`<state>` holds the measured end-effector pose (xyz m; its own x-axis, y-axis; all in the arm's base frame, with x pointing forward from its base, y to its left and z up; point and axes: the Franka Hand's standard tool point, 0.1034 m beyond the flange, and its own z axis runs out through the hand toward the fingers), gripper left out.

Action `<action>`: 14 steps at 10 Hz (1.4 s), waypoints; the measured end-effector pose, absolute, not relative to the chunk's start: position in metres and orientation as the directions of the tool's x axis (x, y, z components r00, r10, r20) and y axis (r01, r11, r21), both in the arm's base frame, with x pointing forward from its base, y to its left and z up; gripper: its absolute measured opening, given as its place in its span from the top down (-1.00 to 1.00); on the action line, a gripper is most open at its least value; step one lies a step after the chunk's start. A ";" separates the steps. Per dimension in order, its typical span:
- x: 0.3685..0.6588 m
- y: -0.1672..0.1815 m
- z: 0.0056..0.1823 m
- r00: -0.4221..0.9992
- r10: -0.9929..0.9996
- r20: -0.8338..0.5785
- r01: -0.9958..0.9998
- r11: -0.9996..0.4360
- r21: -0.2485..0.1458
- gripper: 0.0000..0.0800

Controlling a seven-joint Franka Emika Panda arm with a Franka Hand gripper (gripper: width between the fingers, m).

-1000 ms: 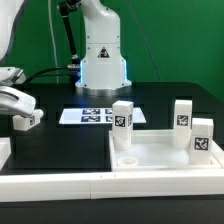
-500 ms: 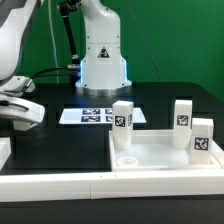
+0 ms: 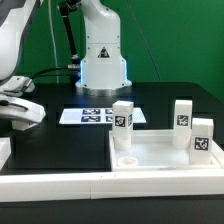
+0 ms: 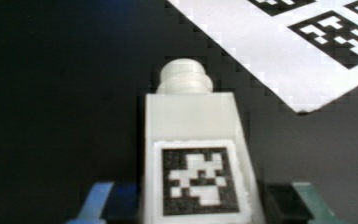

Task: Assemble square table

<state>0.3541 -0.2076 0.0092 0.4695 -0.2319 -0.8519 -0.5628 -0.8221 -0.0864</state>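
At the left edge of the exterior view the claw (image 3: 22, 120) is low over the black worktop (image 3: 60, 145), but the white wrist housing covers its fingers there, so that view does not show what is between them. The wrist view does show this: a leg (image 4: 195, 145) lies along the worktop, its round peg pointing away from the camera and a tag on its upper face. One bluish finger (image 4: 101, 200) stands at each long side of the leg, very close to it. The lower edge of the frame cuts the fingers and the end of the leg, and the picture is soft, so I cannot tell if the claw really presses the leg or only stands around it.

In the upper right corner of the wrist view, a corner of the marker board (image 4: 291, 50) is seen, cut by the frame. In the exterior view it lies at the centre, before the robot base (image 3: 102, 55).

The exterior view alone shows the top (image 3: 165, 155) at the lower right, with three more legs (image 3: 122, 122) upright on it. A white bar (image 3: 110, 183) runs along the bottom.
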 end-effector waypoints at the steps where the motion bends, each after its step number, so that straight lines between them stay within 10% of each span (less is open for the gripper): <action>1: 0.354 -0.208 0.009 0.469 -0.232 -0.852 -0.563 -0.822 -0.086 0.28; 5: 0.357 -0.207 0.017 0.463 -0.222 -0.858 -0.556 -0.827 -0.086 0.28; 8: 0.404 -0.187 0.088 0.521 -0.195 -0.831 -0.491 -0.865 -0.104 0.28; 14: 0.425 -0.187 0.090 0.697 -0.314 -0.644 -0.465 -0.882 -0.072 0.27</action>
<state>0.4251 -0.1873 0.0902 0.6971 -0.3144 -0.6443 -0.4648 -0.8825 -0.0723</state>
